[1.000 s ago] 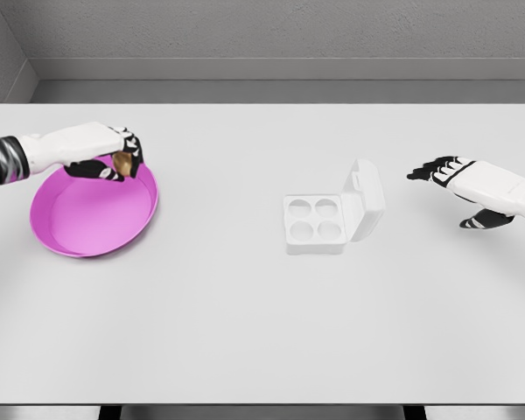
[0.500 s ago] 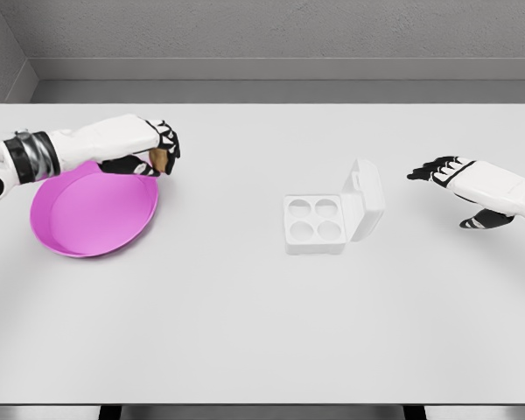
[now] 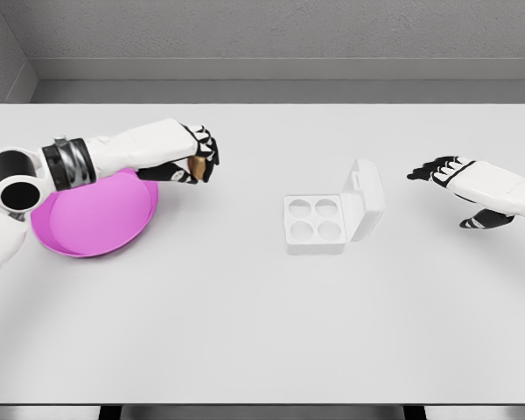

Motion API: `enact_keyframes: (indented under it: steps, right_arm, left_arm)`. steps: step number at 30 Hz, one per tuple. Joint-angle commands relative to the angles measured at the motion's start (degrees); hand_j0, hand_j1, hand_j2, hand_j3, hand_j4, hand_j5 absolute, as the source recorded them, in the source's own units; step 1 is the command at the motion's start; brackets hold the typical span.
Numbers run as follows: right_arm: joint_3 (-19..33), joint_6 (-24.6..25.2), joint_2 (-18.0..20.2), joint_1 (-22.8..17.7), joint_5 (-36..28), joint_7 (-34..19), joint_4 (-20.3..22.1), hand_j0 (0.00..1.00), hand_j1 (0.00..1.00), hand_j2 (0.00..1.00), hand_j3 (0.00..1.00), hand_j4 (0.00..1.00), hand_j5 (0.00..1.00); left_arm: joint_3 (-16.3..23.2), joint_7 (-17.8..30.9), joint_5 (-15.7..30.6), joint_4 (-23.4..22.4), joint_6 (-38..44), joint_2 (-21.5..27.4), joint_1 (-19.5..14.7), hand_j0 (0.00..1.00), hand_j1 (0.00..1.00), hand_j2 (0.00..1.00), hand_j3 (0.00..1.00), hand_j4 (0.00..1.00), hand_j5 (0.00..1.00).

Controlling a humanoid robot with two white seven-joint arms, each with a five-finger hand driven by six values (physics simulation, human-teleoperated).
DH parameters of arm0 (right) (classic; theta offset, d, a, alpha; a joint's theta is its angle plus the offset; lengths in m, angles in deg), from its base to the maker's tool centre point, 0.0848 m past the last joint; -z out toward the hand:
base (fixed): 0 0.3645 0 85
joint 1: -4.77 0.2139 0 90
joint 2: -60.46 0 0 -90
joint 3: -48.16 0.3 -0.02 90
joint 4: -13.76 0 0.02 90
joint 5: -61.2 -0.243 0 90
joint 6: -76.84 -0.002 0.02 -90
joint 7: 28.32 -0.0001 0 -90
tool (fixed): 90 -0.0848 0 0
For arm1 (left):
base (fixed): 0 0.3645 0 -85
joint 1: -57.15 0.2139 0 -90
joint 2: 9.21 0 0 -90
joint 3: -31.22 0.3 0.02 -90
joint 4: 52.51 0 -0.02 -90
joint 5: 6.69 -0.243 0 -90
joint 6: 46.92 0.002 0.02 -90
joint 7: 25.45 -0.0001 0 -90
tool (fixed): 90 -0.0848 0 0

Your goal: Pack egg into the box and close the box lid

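Egg [image 3: 193, 164]: small, light, smooth and likely brittle, so it wants a gentle pinch around its middle, not a squeeze on its ends. It sits between the dark fingers [image 3: 206, 154] of the left hand [image 3: 185, 157], which are curled around it so only a brown sliver shows. Hand and egg hang above the table [image 3: 245, 315], left of the box [image 3: 319, 223], just past the pink bowl [image 3: 96, 214]. Right of the box, the right hand [image 3: 468, 188] hovers with fingers spread, holding nothing. Box lid [image 3: 366, 199] stands raised.

A single head camera looks down and forward across the whole table [image 3: 262, 332], probably from moderate height.
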Motion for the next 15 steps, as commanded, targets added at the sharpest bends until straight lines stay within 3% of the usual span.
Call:
enact_keyframes:
  steps: [1, 15]
  right_arm:
    - [0.03, 0.07, 0.08, 0.0, -0.37, 0.03, 0.04, 1.0, 1.0, 1.0, 1.0, 1.0, 1.0]
    - [0.03, 0.07, 0.17, -0.09, -0.37, 0.03, 0.04, 1.0, 1.0, 1.0, 1.0, 1.0, 1.0]
  left_arm:
    - [-0.04, -0.02, 0.54, 0.41, 0.21, -1.04, 0.0, 0.29, 0.29, 0.29, 0.29, 0.29, 0.29]
    - [0.13, -0.02, -0.25, 1.47, 0.21, -7.98, 1.14, 0.29, 0.29, 0.29, 0.29, 0.29, 0.29]
